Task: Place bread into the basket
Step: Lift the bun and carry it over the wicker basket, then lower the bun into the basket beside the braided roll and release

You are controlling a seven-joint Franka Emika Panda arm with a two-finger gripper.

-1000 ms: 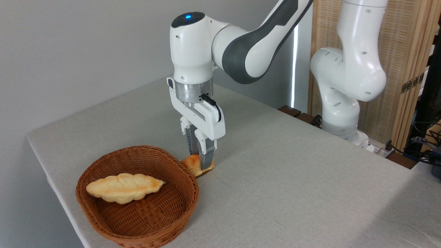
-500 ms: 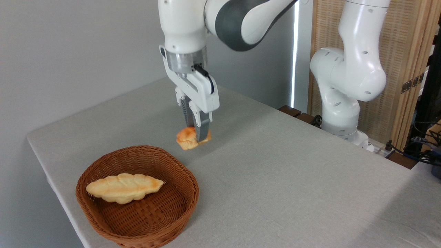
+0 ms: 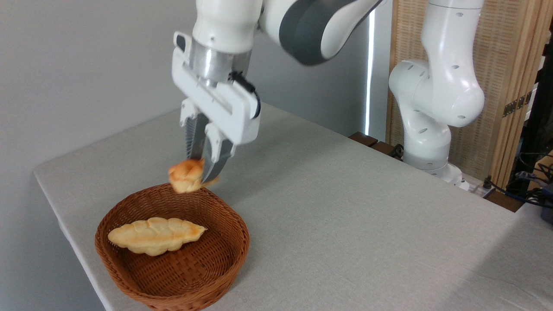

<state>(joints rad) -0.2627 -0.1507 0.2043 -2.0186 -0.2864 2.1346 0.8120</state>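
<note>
A white robot arm (image 3: 311, 26) reaches over a grey cloth-covered bench (image 3: 345, 216), its tool (image 3: 202, 170) clenched on the bread (image 3: 185, 176), a small golden-orange bun with a knotted top, held in the air above the far rim of the basket (image 3: 129, 268). Inside the basket, towards its left side, lies a longer pale yellow braided loaf (image 3: 155, 235), leaf-shaped and tapering to a point at its right end; the rest of the woven floor is bare. Nothing stands between the bun and the basket's open top. Behind the bench, at right, the arm's base column (image 3: 432, 112) rises in front of a wood-framed woven screen (image 3: 505, 65), with dark cables (image 3: 531, 190) trailing at the far right edge. Half a second earlier the bun hung further right and beyond the basket, over bare cloth; a second ago it sat on the bench just beside the basket's rim with the fingers around it. The basket is shallow, round-cornered, reddish-brown wicker; the ribbed grey fingers (image 3: 214, 162) pinch the bun from both sides.
</note>
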